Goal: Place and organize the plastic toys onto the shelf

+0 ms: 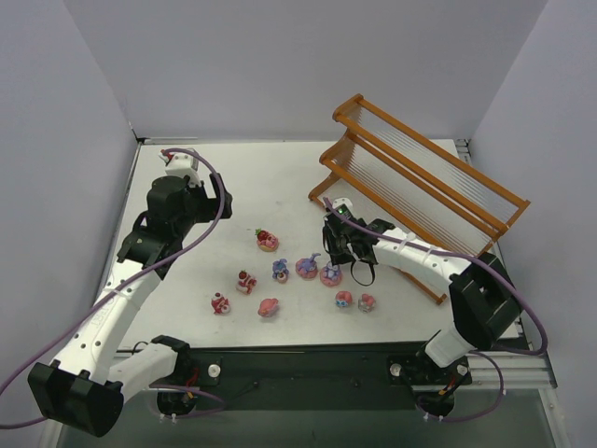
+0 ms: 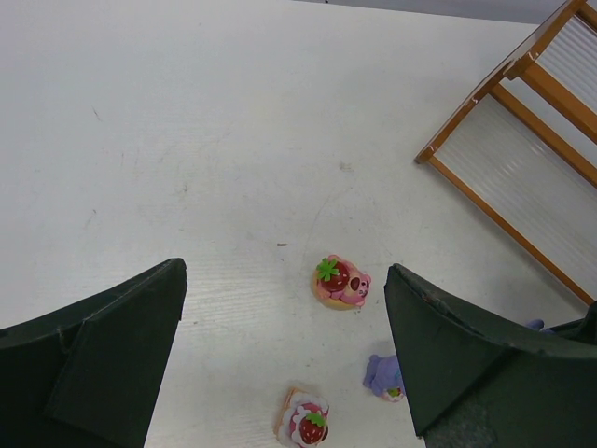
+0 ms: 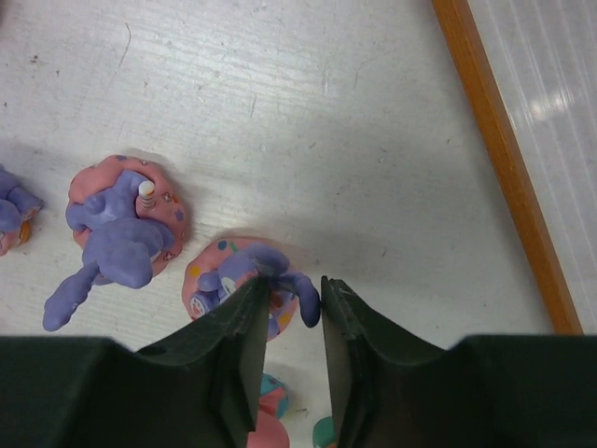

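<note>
Right gripper (image 3: 295,282) is down over the purple bunny toy (image 3: 229,271). Its jaws stand narrow with only a slim gap between them, and one floppy purple ear sits right at the mouth of that gap. Whether I truly have the ear pinched or am just framing it, I cannot tell from up here.

First worry: an ear is a thin, off-centre handle. If that is all I catch, the round pink base hangs off to one side, and I judge the toy could swing, twist or slide out on the lift.

Second worry: my left-hand fingertip looks to be over the base itself. Pressing down there could flip the figure or skid it across the table (image 3: 354,112).

Third: a second purple figure (image 3: 121,229) stands just beside this one, and more pink ones peek out below my fingers. A sideways nudge would scatter them.

Then the shelf (image 3: 508,177), close on my right. No toy is on it that I can see, since all nine sit on the table. Those pale rods look thin, so a badly held toy set down tilted may topple or wedge between them.

Left gripper (image 2: 284,273) hangs spread wide and empty, with the strawberry toy (image 2: 341,280) below.
</note>
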### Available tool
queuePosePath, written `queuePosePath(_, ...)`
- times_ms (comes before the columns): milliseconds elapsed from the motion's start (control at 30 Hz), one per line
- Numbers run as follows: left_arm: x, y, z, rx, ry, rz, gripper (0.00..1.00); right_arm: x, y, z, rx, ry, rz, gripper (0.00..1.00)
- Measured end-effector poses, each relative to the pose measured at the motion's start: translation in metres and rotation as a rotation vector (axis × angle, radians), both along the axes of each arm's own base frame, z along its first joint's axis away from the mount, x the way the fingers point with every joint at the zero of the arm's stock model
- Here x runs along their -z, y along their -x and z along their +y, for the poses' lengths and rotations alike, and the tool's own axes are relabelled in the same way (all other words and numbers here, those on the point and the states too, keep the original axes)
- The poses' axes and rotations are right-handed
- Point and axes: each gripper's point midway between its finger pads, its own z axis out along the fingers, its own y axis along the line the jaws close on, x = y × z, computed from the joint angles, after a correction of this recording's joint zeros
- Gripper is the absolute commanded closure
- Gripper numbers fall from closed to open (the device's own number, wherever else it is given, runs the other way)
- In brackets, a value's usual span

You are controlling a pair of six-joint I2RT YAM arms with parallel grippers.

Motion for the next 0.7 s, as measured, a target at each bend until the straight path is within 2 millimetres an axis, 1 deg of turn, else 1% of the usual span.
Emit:
queuePosePath(33, 0.0, 0.0, 0.0, -0.002, -0.002, 0.0, 0.03, 0.0, -0.001, 0.001, 0.0, -0.003, -0.004, 0.79)
queuePosePath(100, 0.0, -0.001, 0.001, -0.005, -0.005, 0.0, 0.03, -0.001, -0.002, 0.001, -0.002, -0.006, -0.01, 0.85)
queuePosePath(133, 0.001, -0.001, 0.001, -0.007, -0.006, 0.0, 0.03, -0.001, -0.004, 0.002, -0.002, -0.01, -0.016, 0.91)
queuePosePath(233, 0.001, -0.001, 0.001, -0.007, -0.009, 0.001, 0.03, -0.002, -0.005, 0.003, -0.005, -0.013, -0.02, 1.0)
queuePosePath(533, 0.002, -0.001, 0.0, -0.009, -0.017, 0.002, 0.03, -0.004, -0.006, 0.003, -0.003, -0.016, -0.029, 1.0)
queuePosePath(633, 0.002, 0.0, -0.001, -0.003, -0.021, 0.002, 0.03, -0.011, -0.006, 0.0, 0.003, -0.013, -0.044, 1.0)
queuePosePath(700, 0.002, 0.0, -0.002, 0.0, -0.023, 0.002, 0.03, -0.022, -0.005, -0.004, 0.008, -0.017, -0.067, 1.0)
